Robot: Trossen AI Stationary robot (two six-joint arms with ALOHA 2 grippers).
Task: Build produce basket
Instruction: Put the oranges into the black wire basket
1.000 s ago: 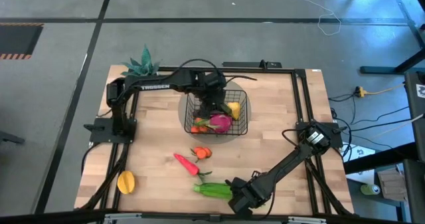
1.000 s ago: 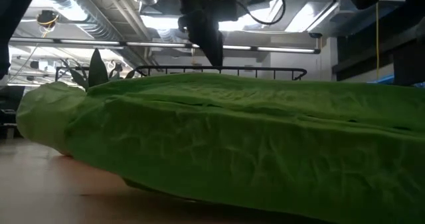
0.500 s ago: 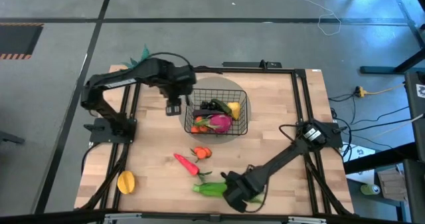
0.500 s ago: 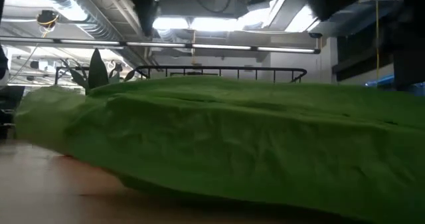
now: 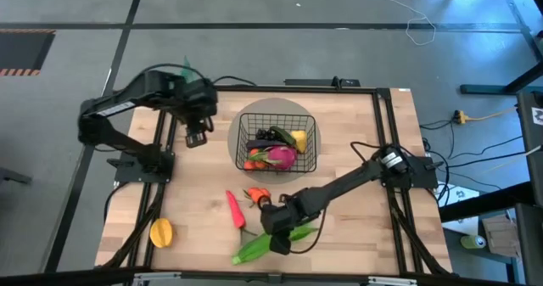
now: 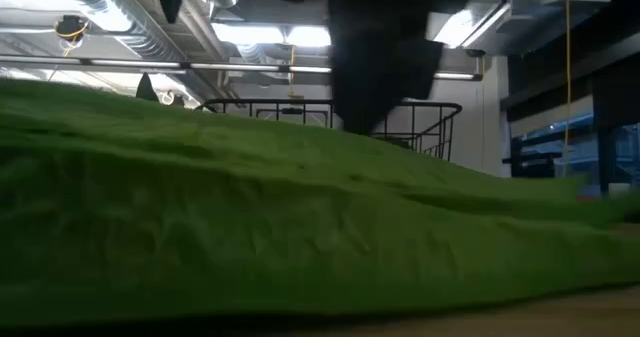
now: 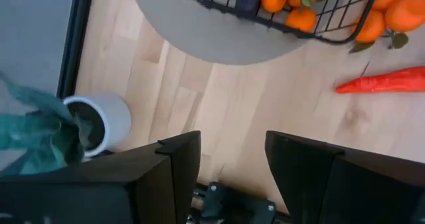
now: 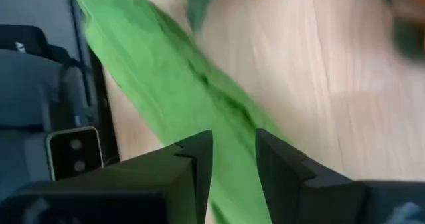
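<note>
Spanning the desk (image 5: pixel 356 142), my basket (image 5: pixel 276 146) already holds some produce. South of it lies the leafy bundle (image 5: pixel 267 242), long axis slanting toward the basket, beneath my part-open right jaws (image 5: pixel 280 235). My left jaws (image 5: pixel 197 138), released and empty, hover west of the basket.

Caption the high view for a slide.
Right gripper moves over the leafy bundle near the basket; left gripper moves away west.
</note>
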